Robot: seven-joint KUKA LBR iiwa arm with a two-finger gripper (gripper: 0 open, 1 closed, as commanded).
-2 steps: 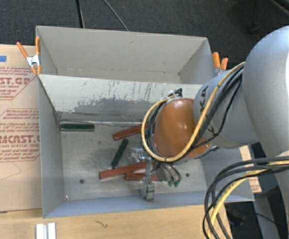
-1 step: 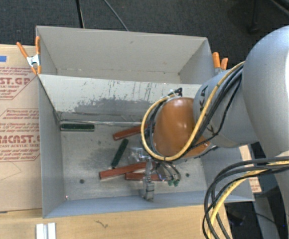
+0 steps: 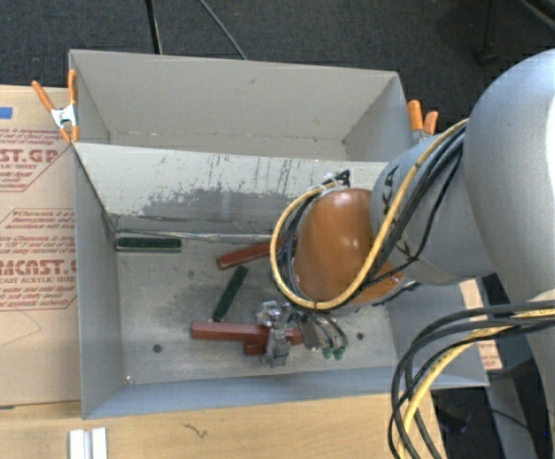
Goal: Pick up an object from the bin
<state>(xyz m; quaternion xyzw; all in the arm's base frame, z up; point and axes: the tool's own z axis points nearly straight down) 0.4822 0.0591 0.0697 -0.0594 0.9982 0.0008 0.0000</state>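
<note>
The pincer (image 3: 277, 338) sits low at the right end of a dark red bar (image 3: 222, 331) lying near the bin's (image 3: 96, 285) front wall, a dark green stick (image 3: 229, 293) just behind; whether it is open or closed cannot be told.

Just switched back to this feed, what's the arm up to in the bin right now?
The arm reaches into the grey bin from the right. Its gripper is low near the front, at the right end of a red-brown bar that lies flat on the floor. A grasp can't be confirmed from this view. A tilted dark green stick lies just behind the bar, a red-brown stick lies further back, and a level dark green stick lies at the back left.
</note>
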